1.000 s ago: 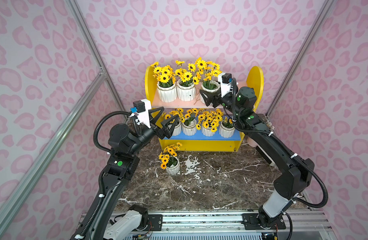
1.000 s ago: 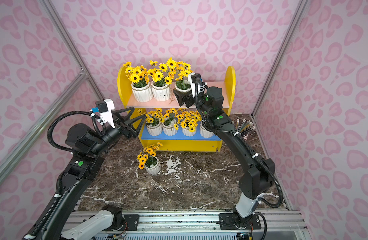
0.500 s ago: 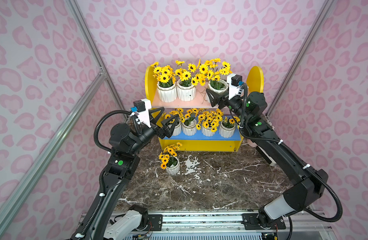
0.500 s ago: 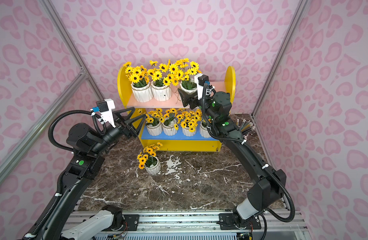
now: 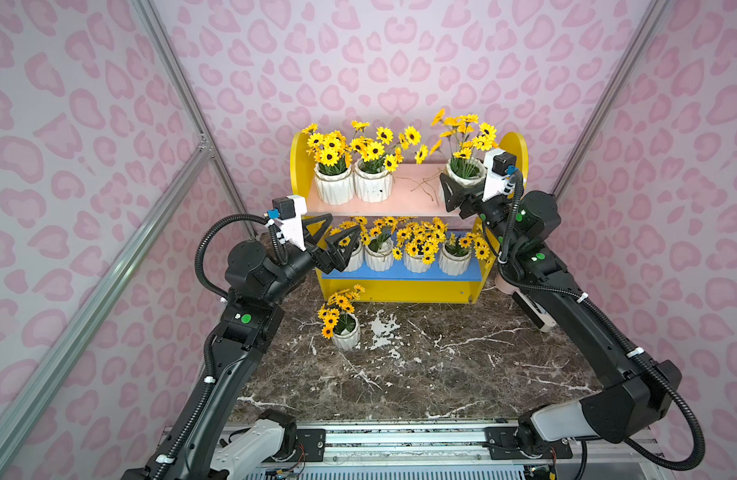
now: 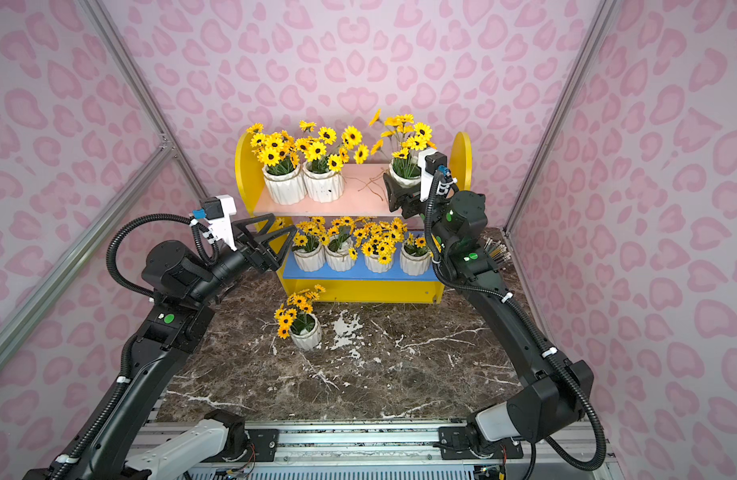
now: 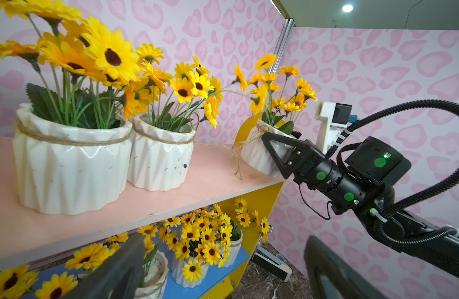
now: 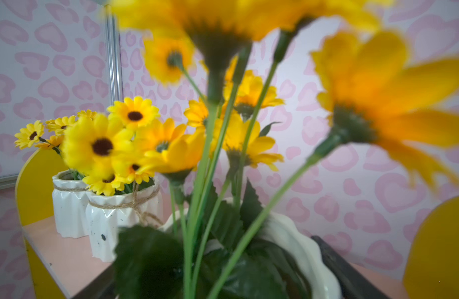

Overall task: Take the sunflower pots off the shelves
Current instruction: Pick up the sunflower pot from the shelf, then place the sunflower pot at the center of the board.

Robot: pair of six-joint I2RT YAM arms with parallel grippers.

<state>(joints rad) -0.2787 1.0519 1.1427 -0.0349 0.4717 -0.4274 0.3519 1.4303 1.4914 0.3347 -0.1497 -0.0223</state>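
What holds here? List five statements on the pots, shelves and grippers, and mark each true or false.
1. Four pots stand on the blue lower board. True.
2. The pink upper board is bare. False: two pots stand at one end, and a third pot is at the other.
3. The right gripper is shut on that third pot. True.
4. The left gripper holds a pot. False: it is open and empty.
5. No pot is on the table. False: one pot stands before the shelves.
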